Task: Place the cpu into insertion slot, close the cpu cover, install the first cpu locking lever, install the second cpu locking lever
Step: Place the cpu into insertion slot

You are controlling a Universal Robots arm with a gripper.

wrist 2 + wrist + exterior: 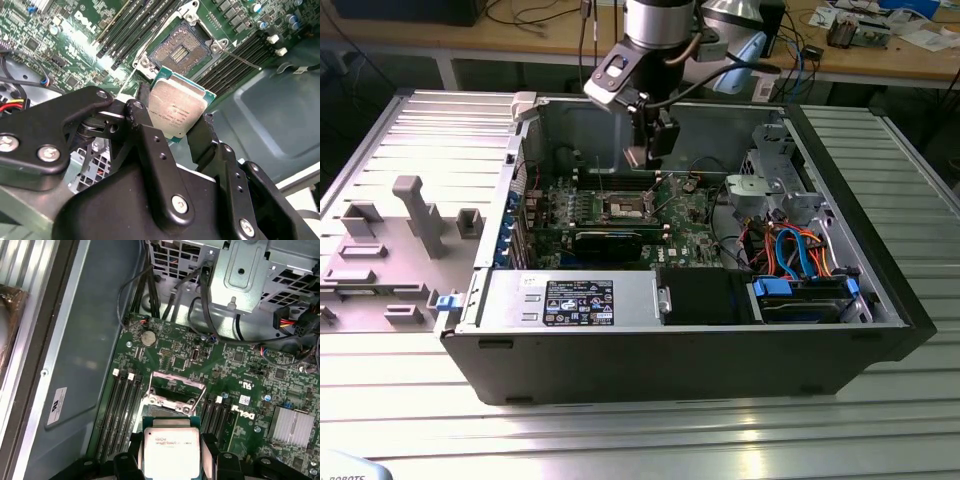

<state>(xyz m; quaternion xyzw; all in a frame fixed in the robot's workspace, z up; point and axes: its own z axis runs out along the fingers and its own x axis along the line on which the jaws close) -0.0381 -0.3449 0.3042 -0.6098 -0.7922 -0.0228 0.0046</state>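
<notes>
The end effector is clamped on the cpu, one finger on each of two opposite edges, with the metal top facing the wrist cameras. In the exterior view it hangs above the board, just over the slot and apart from it. So the first step is in hand: the chip is carried, not yet seated. In the second wrist view the slot lies uncovered, its pale contact field bare, and a thin lever is swung out to one side. Seating, I judge, calls for squaring the chip to the rim and a straight, gentle descent — any tilt risks the contacts. Room is tight: memory slots flank the slot on both sides, the card lies near, and the case wall rises beyond. Overhead is open.
</notes>
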